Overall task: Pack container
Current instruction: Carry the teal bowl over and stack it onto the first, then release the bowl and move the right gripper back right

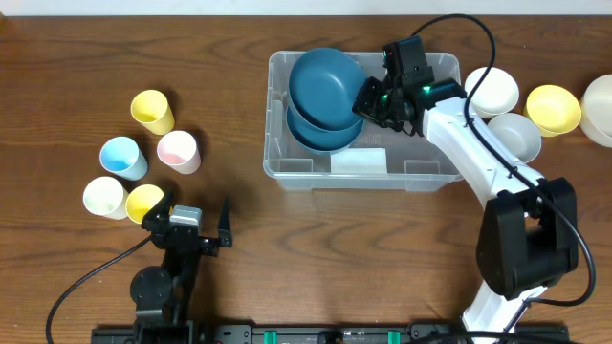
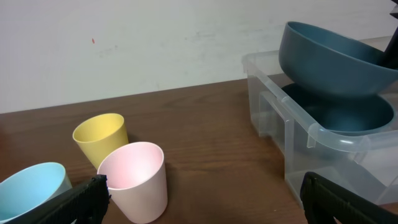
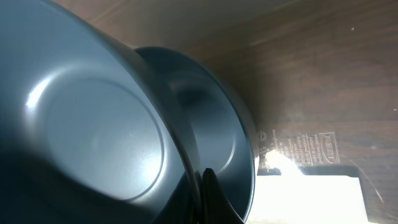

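The container (image 1: 277,170) is a clear plastic bin in the middle of the table, with a white label (image 1: 359,161) on its floor. One dark blue bowl (image 1: 320,137) lies inside it. A second dark blue bowl (image 1: 323,78) hangs tilted above the first, its rim pinched by my right gripper (image 1: 369,101), which is shut on it. In the right wrist view the held bowl (image 3: 93,124) fills the left part of the frame, with a black fingertip (image 3: 214,199) against its rim. My left gripper (image 1: 198,227) stands open near the front left, and nothing lies between its fingers (image 2: 81,199).
Several cups stand at the left: yellow (image 1: 151,111), blue (image 1: 122,157), pink (image 1: 179,150), cream (image 1: 103,197) and another yellow (image 1: 145,202). To the right of the bin sit a white bowl (image 1: 492,91), a pale grey bowl (image 1: 516,137) and a yellow bowl (image 1: 553,108).
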